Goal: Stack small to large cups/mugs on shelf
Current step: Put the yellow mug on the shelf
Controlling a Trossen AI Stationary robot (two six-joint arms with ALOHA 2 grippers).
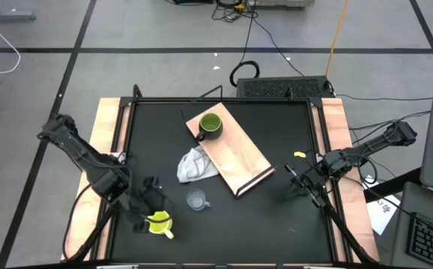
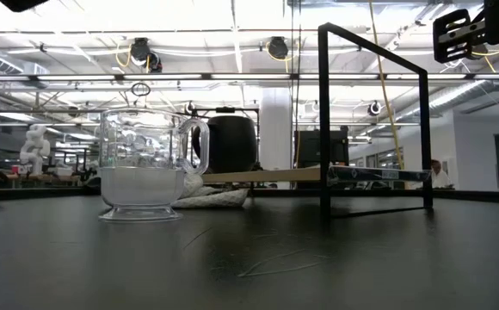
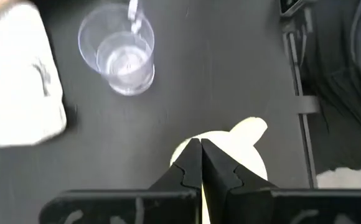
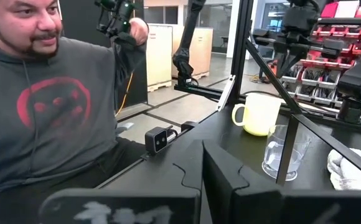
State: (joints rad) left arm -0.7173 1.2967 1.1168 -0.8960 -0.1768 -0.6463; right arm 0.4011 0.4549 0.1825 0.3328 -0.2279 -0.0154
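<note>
The yellow mug (image 1: 160, 222) stands upright on its base near the table's near-left corner, also seen in the right wrist view (image 4: 259, 113). My left gripper (image 3: 200, 144) is shut right over it, and the mug's handle (image 3: 254, 128) shows past the fingers. The clear glass cup (image 1: 196, 199) (image 2: 142, 170) stands on the table between the mug and the shelf. The dark green mug (image 1: 210, 125) stands on the far end of the light-wood shelf (image 1: 239, 157). My right gripper (image 1: 301, 184) is shut and waits near the table's right edge. My left gripper points down with its shut fingertips over the yellow mug's top (image 3: 187, 149). The fingers hide the spot, so I cannot tell whether they touch the mug. The mug stays upright on the table.
A crumpled white cloth (image 1: 194, 166) lies against the shelf's left side. The shelf's thin dark frame (image 2: 372, 120) stands up at its near end. A small yellow bit (image 1: 299, 155) lies by the right edge. A person in a grey hoodie (image 4: 43, 106) sits at the table's near side.
</note>
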